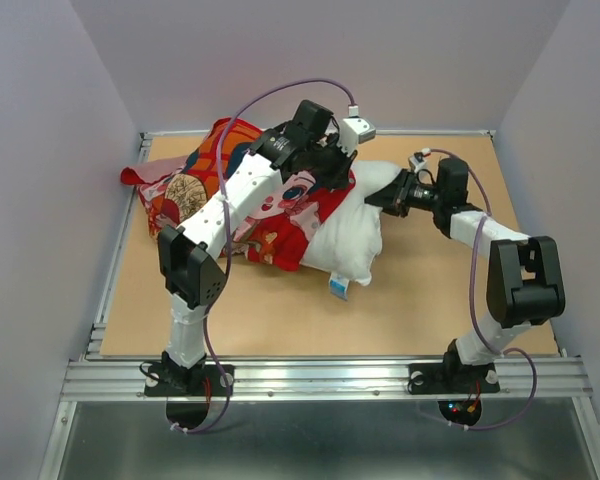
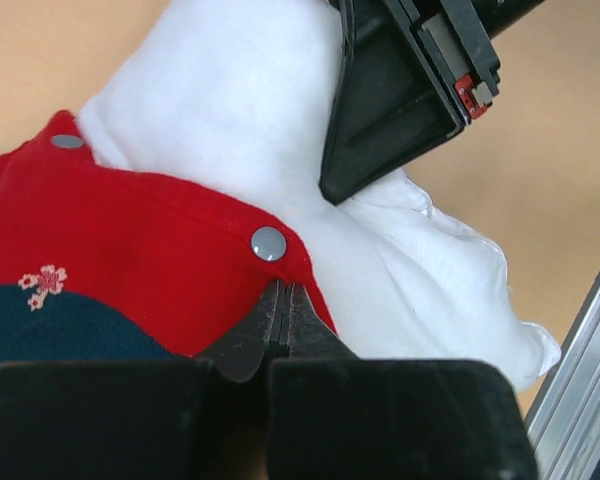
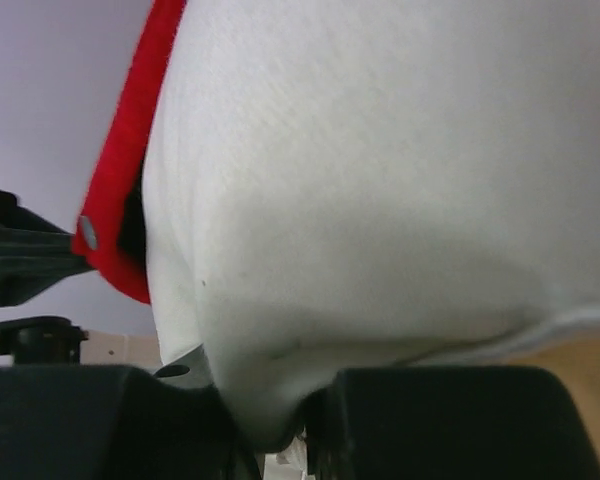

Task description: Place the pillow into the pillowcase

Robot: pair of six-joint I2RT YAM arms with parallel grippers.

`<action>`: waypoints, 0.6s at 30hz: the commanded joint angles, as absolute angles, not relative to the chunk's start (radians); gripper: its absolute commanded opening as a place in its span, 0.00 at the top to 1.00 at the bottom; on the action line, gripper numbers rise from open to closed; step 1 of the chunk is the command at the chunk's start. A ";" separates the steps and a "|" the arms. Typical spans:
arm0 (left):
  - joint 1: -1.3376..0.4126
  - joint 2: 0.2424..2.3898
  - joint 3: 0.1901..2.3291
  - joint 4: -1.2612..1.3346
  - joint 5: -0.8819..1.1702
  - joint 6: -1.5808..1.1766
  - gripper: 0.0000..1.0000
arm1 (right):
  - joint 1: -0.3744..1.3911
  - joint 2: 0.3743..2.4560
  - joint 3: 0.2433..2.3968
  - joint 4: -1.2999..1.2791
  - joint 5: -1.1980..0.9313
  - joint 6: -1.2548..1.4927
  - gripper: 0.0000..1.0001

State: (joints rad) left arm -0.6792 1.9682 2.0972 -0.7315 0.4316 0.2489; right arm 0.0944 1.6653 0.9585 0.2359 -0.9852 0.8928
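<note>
1. My left gripper (image 2: pixel 283 300): jaws closed, pinching the red pillowcase (image 2: pixel 130 230) hem beside a snap (image 2: pixel 269 243).
2. My right gripper (image 3: pixel 275 425): narrow, clamped on bunched pillow (image 3: pixel 380 200) fabric.
3. Pillow: mid-table (image 1: pixel 430 300), left part inside the pillowcase, right end sticking out.

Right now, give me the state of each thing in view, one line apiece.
pillow: left part inside the pillowcase, right end sticking out.
pillowcase: mouth open, snaps unfastened, drawn over part of the pillow.
left tool: shut on the pillowcase hem.
right tool: shut on a fold of the pillow.
</note>
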 commanded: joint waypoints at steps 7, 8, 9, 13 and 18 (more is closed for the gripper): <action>-0.732 1.950 2.091 -0.632 0.372 0.235 1.00 | 0.055 1.589 0.987 0.552 -1.071 1.069 1.00; -0.732 1.935 2.018 -0.608 0.335 0.230 1.00 | 0.054 1.583 0.939 0.546 -1.065 1.054 0.99; -0.732 1.905 1.987 -0.600 0.296 0.229 1.00 | 0.055 1.583 0.911 0.535 -1.051 1.033 0.99; -0.729 1.852 1.840 -0.574 0.074 0.209 1.00 | 0.055 1.580 0.827 0.457 -1.006 0.918 0.99; -0.729 1.833 1.824 -0.589 0.040 0.224 0.88 | 0.055 1.600 0.799 0.327 -0.950 0.744 0.99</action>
